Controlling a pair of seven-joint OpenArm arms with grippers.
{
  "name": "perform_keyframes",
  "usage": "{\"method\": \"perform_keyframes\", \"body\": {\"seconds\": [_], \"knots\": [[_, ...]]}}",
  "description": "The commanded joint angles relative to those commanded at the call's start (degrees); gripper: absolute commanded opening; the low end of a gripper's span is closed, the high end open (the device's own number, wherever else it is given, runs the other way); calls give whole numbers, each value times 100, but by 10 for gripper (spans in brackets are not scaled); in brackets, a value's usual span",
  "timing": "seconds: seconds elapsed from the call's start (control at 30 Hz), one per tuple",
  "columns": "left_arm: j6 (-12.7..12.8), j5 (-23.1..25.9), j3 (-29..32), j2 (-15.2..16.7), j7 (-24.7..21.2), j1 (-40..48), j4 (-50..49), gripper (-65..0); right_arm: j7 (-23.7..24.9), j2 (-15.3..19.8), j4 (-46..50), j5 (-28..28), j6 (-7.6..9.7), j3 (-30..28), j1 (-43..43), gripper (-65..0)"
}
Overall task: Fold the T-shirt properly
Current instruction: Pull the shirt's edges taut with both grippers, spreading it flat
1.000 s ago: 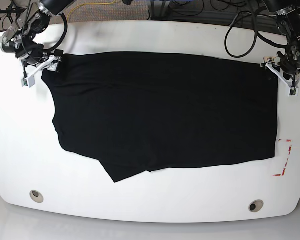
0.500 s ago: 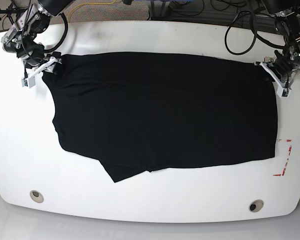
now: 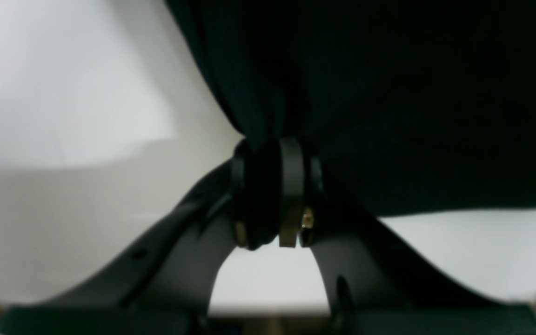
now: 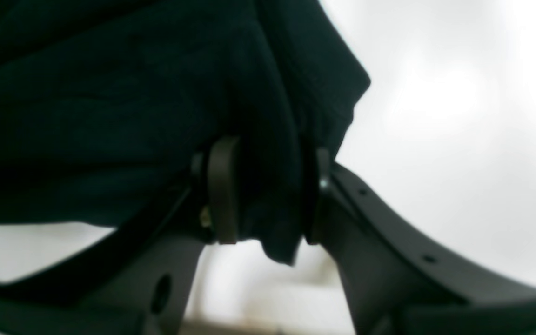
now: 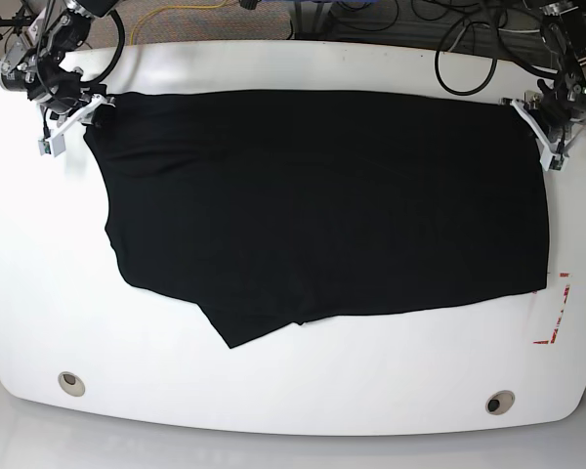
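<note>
Left wrist cam first: our left gripper point(image 3: 272, 195) is pinching a bunched fold of the T-shirt point(image 3: 389, 93), jaws nearly closed on it, everything blurry. Right wrist cam: our right gripper point(image 4: 263, 190) is clamping a thick wad of black cloth point(image 4: 110, 93), with a bit poking out below the fingers point(image 4: 221, 186). From the base cam we're seeing the shirt spread over the white table point(image 5: 293, 391), both far corners gripped. No print showing, just plain black. Arms are cut off at the top edge.
</note>
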Motion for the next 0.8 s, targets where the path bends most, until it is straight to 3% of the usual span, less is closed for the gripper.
{"method": "perform_keyframes", "body": {"seconds": [0.37,0.47,0.57,0.67,0.77,0.8], "knots": [[0,9,0,-35,0,281,273,-581,-79,105,527,0,0,0,-457,-449],[0,9,9,-123,0,281,264,-572,-79,105,571,0,0,-167,-466,-363],[0,9,105,-149,0,273,264,-506,-79,123,835,-9,0,-237,-466,-217],[0,9,158,-167,0,255,281,-378,-79,123,1240,0,0,-237,-466,-86],[35,0,158,-229,0,237,325,-265,-79,105,1723,0,0,-237,-457,-59],[35,0,158,-237,0,237,343,-257,-79,105,1793,0,0,-237,-448,-62]]}}
